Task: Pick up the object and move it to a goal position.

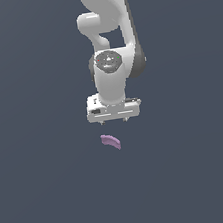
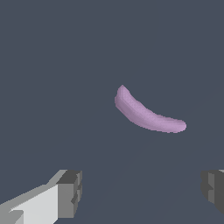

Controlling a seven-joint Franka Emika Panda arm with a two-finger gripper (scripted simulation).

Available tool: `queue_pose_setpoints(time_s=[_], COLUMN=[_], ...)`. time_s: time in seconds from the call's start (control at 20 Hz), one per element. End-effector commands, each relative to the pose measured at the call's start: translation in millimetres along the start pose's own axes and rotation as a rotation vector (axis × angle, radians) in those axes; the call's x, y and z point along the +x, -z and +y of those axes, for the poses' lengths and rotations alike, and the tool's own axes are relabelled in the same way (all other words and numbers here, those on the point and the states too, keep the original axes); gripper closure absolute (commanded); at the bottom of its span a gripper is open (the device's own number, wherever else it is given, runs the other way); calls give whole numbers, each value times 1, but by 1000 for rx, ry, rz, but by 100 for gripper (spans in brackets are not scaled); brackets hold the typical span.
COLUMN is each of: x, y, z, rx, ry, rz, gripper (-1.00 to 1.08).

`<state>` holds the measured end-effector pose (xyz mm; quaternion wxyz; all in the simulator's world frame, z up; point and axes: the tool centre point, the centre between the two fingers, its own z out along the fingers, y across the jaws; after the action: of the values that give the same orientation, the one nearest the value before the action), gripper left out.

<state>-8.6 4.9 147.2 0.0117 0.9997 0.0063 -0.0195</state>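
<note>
The object [image 1: 110, 141] is a small lilac banana-like arc lying on the dark grey floor, just below and slightly to the exterior view's left of the gripper's centre. In the wrist view the object [image 2: 146, 113] lies ahead of the fingers, apart from them. My white gripper [image 1: 115, 120] hangs above the object with a gap between them, pointing down. Its fingers [image 2: 70, 192] stand wide apart and hold nothing.
The dark grey floor [image 1: 45, 194] spreads flat on all sides. The white arm [image 1: 107, 33] rises behind the gripper. No goal marker shows.
</note>
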Motion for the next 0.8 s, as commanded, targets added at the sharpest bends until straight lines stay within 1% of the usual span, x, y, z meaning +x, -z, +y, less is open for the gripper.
queue_pose_setpoints(time_s=[0.0,0.35,0.75], x=[0,0,3], y=[0,4,3], z=[0,-8,-9], rx=[0,8,4], ry=[0,24,48], rz=[0,-2,-10], gripper=[-20,-20,-20])
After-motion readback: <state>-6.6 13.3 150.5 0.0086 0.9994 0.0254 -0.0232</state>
